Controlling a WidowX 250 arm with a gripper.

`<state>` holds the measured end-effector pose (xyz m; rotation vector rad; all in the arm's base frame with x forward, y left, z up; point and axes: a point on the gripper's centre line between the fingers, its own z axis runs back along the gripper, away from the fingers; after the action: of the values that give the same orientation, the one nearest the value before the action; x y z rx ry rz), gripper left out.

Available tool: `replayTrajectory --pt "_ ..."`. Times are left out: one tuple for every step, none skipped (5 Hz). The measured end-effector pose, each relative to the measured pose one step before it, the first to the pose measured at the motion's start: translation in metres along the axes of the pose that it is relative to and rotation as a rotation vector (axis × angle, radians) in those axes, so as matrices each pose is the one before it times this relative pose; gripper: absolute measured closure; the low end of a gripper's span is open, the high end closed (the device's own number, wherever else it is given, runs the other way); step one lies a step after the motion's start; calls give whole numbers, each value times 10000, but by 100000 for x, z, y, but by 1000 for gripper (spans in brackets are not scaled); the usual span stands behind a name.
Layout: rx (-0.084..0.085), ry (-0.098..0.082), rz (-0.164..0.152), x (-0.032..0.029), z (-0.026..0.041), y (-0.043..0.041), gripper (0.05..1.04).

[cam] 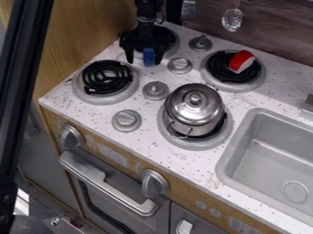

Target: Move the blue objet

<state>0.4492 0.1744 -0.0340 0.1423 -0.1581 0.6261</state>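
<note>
Black and hanging straight down near 12 o'clock of the camera view, the tool (144, 62) is released: its two fingers stand well apart, with the blue object (148, 56) in the gap between them. Clock directions are those of the camera view. From the midpoint of the fingertips, the object lies slightly toward 3 o'clock, nearer the finger on that side. Its visible part is narrow, with the longer side running roughly from 12 to 6 o'clock, across the line that joins the fingers; its upper end is hidden by the tool. Whether either finger touches it cannot be told. The object shows at the 6 o'clock side of the rear burner (173, 45); what bears it is not clear.

Outward from the tool, a silver knob (180, 65) lies near, between 3 and 4 o'clock, and a second knob (155, 91) at 6. A coiled burner (107, 98) lies at 8 o'clock, a lidded metal pot (194, 109) at 5, and a red-and-white piece (243, 61) well apart at 3. All stand on the speckled countertop (98, 114).

The move probably calls for a small correction toward 3 o'clock, centring the object before closure; closing off-centre could push or tip it toward 9 o'clock.
</note>
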Motion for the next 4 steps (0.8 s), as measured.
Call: replayTrajectory --pt "-73 -191 452 478 -697 110 142" --pt "-86 25 287 71 -748 -206 412" --pt "-42 -58 59 -38 -102 -337 706" --pt "23 -2 -20 -279 -86 -632 782"
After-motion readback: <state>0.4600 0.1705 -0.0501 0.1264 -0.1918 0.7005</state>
